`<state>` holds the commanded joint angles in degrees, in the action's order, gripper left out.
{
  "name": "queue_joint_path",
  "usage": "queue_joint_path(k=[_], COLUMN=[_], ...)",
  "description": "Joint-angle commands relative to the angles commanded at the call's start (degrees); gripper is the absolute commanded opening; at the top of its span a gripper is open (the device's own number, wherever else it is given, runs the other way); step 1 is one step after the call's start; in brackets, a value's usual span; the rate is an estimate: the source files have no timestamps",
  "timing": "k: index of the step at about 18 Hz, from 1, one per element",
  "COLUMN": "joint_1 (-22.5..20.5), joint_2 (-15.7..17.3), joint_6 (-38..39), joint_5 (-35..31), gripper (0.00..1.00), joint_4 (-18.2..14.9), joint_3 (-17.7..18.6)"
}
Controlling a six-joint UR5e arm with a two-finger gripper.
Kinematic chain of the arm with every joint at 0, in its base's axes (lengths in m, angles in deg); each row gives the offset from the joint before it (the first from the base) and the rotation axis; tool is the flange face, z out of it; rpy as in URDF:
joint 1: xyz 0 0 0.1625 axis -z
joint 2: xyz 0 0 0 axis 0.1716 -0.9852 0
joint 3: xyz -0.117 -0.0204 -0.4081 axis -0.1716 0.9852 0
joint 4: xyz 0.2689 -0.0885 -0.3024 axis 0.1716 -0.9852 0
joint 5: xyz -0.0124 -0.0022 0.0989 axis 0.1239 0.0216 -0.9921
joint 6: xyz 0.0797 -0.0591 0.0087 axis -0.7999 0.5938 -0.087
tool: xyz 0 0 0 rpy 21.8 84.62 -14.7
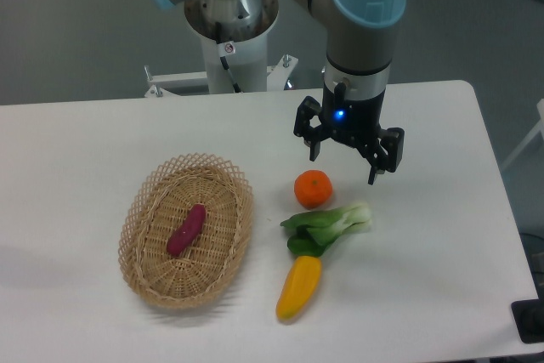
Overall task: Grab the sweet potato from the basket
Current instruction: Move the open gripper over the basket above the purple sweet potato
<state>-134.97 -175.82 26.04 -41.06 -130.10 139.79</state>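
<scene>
The sweet potato point(186, 230) is a small magenta-purple tuber lying diagonally inside the oval tan wicker basket point(143, 276) on the left part of the white table. My gripper point(344, 165) hangs open and empty above the table, to the right of the basket and well apart from it. Its two black fingers point down just above and to the right of a round orange fruit.
A round orange fruit point(313, 189) sits just below the gripper. A green leafy vegetable point(327, 225) lies below the fruit. A yellow-orange pepper point(299, 286) lies near the front edge. The robot's base point(231, 31) stands behind the table.
</scene>
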Motion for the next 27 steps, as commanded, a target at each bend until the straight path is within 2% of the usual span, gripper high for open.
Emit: queue_joint_path(k=[7, 9, 12, 17, 19, 22, 24, 27], joint_1=[0.09, 0.44, 1.84, 4.21, 6.84, 11.41, 14.40, 18.18], joint_2=[0.00, -0.35, -0.88, -0.70, -0.62, -0.44, -0.53, -0.88], joint_6=[0.35, 3.15, 5.71, 8.96, 12.11, 18.26, 19.77, 22.31], joint_5=[0.26, 0.53, 0.62, 0.62, 0.62, 0.26, 0.17, 0.18], gripper=[1.00, 1.00, 1.00, 1.00, 1.00, 1.00, 1.00, 1.00], joint_4=[-0.09, 0.00, 2.89, 3.78, 3.87, 5.44, 6.76, 11.84], joint_3=[1.23, 1.14, 1.93, 3.51, 4.12, 7.28, 10.27, 15.36])
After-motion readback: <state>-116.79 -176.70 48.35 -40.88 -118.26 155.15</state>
